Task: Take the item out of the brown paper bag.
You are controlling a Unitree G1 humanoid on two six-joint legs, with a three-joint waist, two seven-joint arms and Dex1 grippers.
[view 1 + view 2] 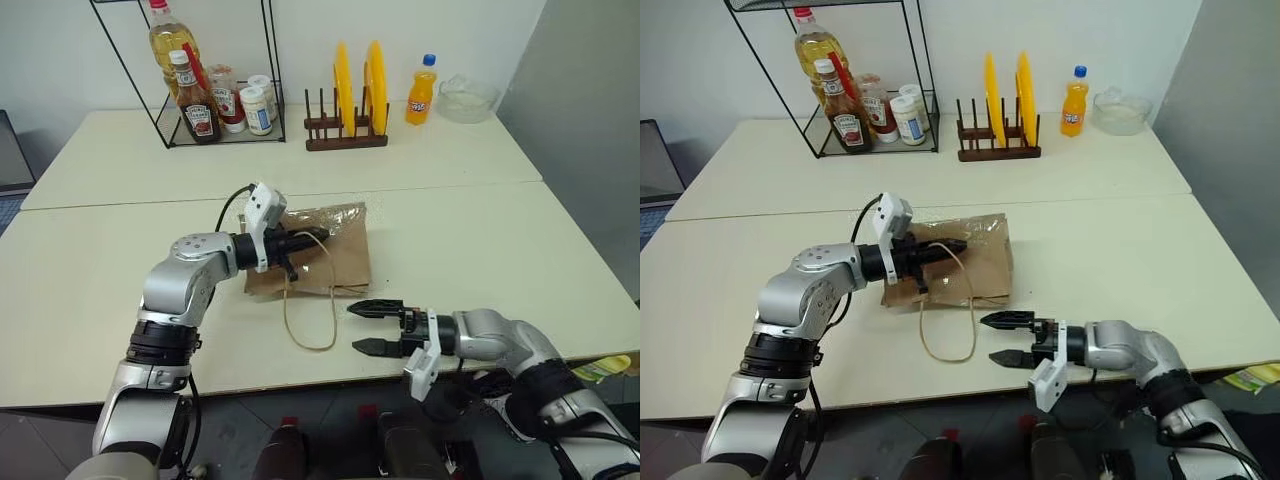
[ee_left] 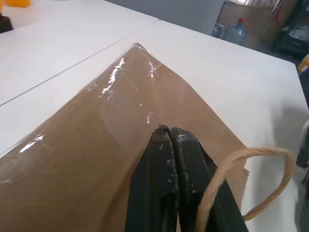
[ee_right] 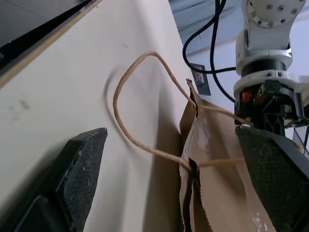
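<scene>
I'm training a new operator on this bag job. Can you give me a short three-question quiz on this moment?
1. True or false: the left gripper is shut on the upper edge of the brown paper bag.
2. The right gripper is: A) shut on a cord handle; B) open, near the bag's mouth, holding nothing; C) holding the orange soda bottle.
3. Fill in: the two yellow plates stand upright in a wooden ____.

Key: 1 false; 2 B; 3 rack.
</scene>
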